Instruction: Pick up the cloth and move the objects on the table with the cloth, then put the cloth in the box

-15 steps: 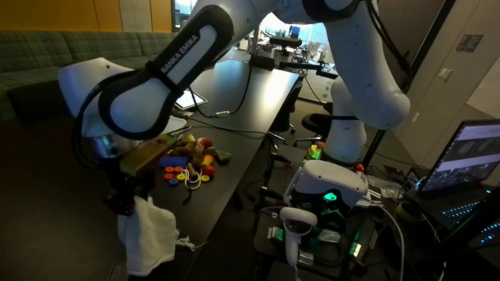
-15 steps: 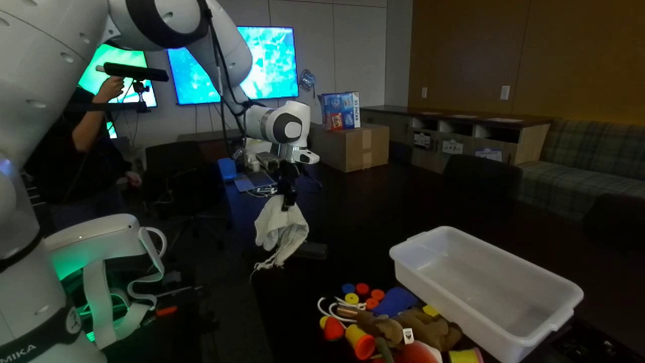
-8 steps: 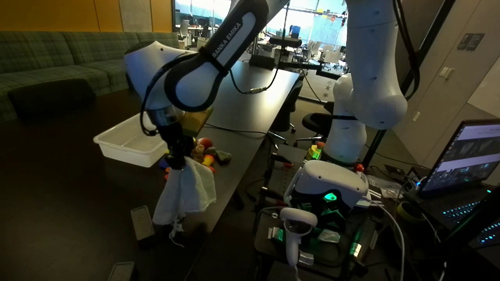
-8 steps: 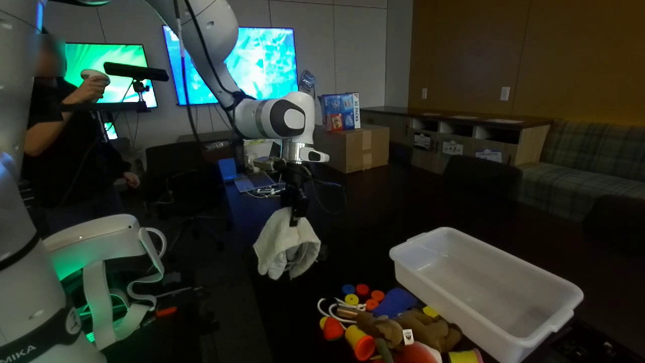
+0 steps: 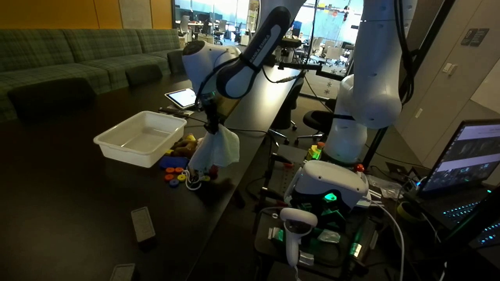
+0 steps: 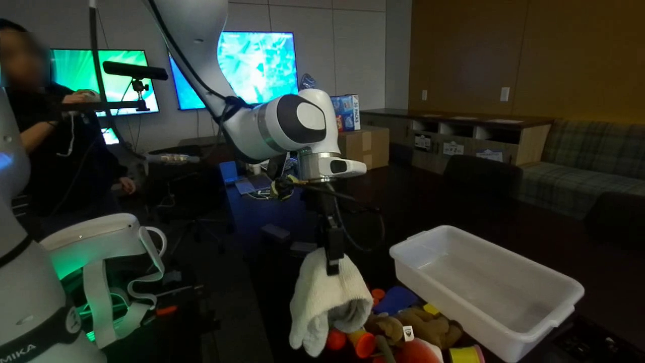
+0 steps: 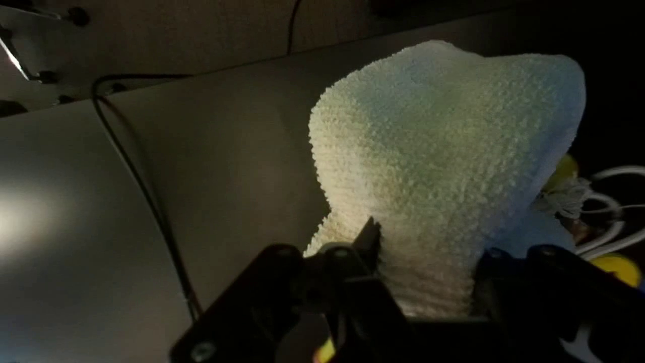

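Pinching cloth [image 6: 327, 300], gripper [image 6: 333, 266] hangs it over/beside objs [image 6: 428, 328] on table [image 5: 86, 207], can't tell if touching; prob. the sweep step, so next: lower & push objs w/ it, box [image 6: 484, 290] after

A pale cloth [image 6: 327, 290] hangs over the dark table [image 5: 78, 210], near colourful objects [image 6: 428, 330] beside a white box [image 6: 486, 287].

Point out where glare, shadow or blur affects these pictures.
Wrist view: glare on the table, with the gripper dark and soft. In an exterior view, a dark shadow lies on the table below the cloth. In an exterior view, the person's face is blurred.
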### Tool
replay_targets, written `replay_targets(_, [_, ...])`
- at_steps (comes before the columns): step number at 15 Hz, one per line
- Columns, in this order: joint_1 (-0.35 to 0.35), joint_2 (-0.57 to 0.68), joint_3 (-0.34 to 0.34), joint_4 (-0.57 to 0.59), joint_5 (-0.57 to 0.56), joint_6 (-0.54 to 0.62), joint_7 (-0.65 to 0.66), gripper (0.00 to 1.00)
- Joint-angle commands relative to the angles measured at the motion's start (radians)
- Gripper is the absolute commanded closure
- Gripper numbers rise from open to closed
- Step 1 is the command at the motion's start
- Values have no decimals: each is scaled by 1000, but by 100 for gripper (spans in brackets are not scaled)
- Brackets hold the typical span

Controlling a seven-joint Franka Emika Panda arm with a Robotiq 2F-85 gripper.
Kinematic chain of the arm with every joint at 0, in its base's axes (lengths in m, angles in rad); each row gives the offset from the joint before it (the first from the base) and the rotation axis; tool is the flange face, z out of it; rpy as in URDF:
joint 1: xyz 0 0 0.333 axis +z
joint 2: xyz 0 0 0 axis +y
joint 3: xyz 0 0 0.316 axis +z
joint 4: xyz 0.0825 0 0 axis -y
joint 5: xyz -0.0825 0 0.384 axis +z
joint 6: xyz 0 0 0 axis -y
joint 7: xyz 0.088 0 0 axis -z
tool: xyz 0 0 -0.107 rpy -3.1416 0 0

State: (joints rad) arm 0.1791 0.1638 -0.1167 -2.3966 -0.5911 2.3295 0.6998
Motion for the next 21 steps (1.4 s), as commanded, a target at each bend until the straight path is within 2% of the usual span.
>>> replay_targets(1, [-77, 14, -44, -21, -193, 75, 214, 85])
replay_targets(6, [-150, 177, -96, 92, -474, 99, 566, 85])
replay_targets(9, [-169, 325, -111, 215, -616, 69, 785, 85])
replay_targets(12, [-187, 490, -100, 355, -654, 2, 934, 85])
replay_targets(17, [-214, 723, -71, 506, -591, -105, 924, 85])
replay_targets(21, [-236, 808, -32, 490, -560, -128, 772, 85])
